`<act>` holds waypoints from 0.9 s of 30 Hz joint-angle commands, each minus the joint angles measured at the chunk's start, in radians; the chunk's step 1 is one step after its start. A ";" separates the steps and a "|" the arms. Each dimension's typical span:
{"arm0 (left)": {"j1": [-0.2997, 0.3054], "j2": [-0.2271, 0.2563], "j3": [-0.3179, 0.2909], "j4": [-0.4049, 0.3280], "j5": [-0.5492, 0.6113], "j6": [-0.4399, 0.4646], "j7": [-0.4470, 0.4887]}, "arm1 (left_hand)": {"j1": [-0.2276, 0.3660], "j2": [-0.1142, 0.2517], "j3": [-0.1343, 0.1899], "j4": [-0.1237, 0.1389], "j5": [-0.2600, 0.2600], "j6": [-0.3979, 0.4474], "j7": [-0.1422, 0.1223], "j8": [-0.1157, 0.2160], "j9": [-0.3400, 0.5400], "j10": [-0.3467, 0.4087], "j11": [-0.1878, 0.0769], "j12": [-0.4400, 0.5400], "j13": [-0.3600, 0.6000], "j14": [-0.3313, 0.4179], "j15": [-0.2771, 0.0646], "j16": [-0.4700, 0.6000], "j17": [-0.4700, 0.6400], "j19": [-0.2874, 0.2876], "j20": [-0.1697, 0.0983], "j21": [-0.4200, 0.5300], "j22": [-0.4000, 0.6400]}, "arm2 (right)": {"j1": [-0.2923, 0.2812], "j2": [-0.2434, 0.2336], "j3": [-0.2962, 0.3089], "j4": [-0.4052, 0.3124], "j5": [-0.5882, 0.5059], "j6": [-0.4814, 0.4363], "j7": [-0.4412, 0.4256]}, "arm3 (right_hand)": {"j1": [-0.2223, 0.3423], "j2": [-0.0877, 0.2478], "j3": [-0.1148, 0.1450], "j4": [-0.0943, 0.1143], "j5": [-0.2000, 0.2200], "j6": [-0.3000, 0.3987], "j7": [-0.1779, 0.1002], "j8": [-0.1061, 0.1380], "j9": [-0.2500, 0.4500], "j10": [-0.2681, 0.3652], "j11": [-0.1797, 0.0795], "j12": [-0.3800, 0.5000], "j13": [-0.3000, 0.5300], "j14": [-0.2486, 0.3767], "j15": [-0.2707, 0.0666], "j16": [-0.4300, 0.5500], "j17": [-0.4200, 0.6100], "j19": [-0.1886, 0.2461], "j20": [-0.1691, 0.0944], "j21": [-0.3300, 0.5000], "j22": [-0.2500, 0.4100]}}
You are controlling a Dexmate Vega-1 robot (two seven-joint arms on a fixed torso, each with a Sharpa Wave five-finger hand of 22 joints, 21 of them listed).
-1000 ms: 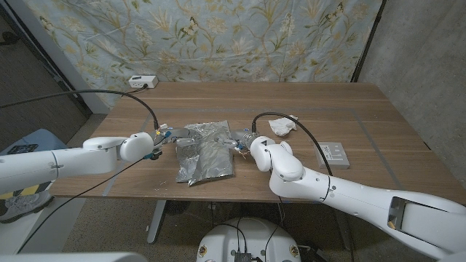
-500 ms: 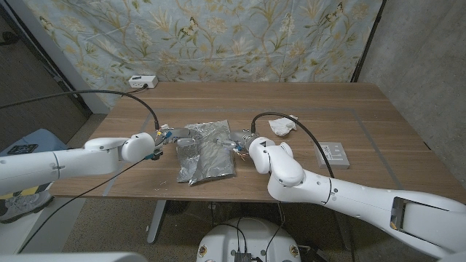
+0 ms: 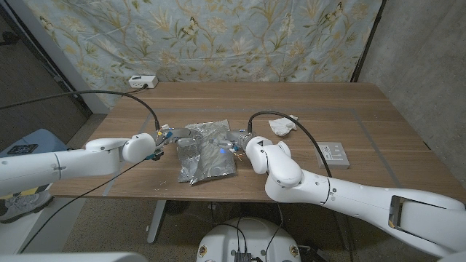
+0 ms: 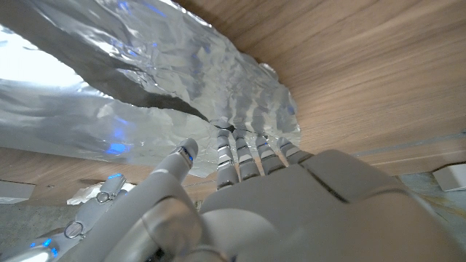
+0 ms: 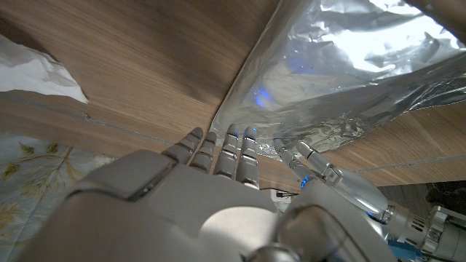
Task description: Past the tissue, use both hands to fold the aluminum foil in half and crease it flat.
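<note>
From the head view, the left hand and right hand sit at opposite side edges of the aluminum foil, which lies between them; the tissue is just beyond the right hand.

In the left wrist view, the left hand's fingertips touch the foil's crumpled edge; whether they pinch it I cannot tell.

In the right wrist view, the right fingertips meet the foil's edge, grip likewise unclear.

The foil looks light, thin and easily torn: best taken by its side edges.
</note>
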 commanded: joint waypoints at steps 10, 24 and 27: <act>-0.002 -0.003 -0.002 0.007 -0.007 -0.011 -0.009 | 0.010 -0.002 -0.002 0.002 -0.002 0.005 0.003 0.007 0.004 0.005 0.003 0.001 0.001 0.010 0.000 -0.002 0.000 -0.001 0.000 0.004 0.002 | -0.034 -0.004 0.041 0.115 0.080 0.155 -0.110 | 0.016 0.046 0.014 -0.001 0.004 0.001 -0.011 0.008 0.000 0.005 -0.012 0.010 -0.001 -0.009 0.002 0.006 0.001 -0.005 -0.005 0.008 -0.001; -0.003 -0.002 0.000 -0.004 -0.001 -0.016 -0.015 | 0.011 -0.003 -0.003 0.000 -0.002 0.011 0.003 0.009 0.004 0.008 0.001 0.002 0.001 0.010 -0.002 -0.002 -0.001 0.000 -0.003 0.004 0.002 | -0.075 -0.029 0.077 0.146 0.112 0.219 -0.163 | 0.019 0.050 0.023 -0.001 0.004 0.007 -0.012 0.011 0.000 0.010 -0.017 0.012 -0.001 0.000 -0.011 0.011 0.001 0.006 -0.017 0.012 0.000; -0.002 -0.003 0.001 -0.007 -0.002 -0.013 -0.012 | 0.011 -0.003 -0.003 0.000 -0.002 0.012 0.003 0.009 0.004 0.008 0.002 0.002 0.001 0.010 -0.002 -0.002 -0.001 0.000 -0.003 0.004 0.002 | -0.080 -0.033 0.078 0.139 0.108 0.216 -0.162 | 0.019 0.051 0.025 -0.001 0.004 0.007 -0.012 0.011 0.000 0.010 -0.017 0.011 -0.001 0.001 -0.013 0.012 0.001 0.008 -0.018 0.012 0.000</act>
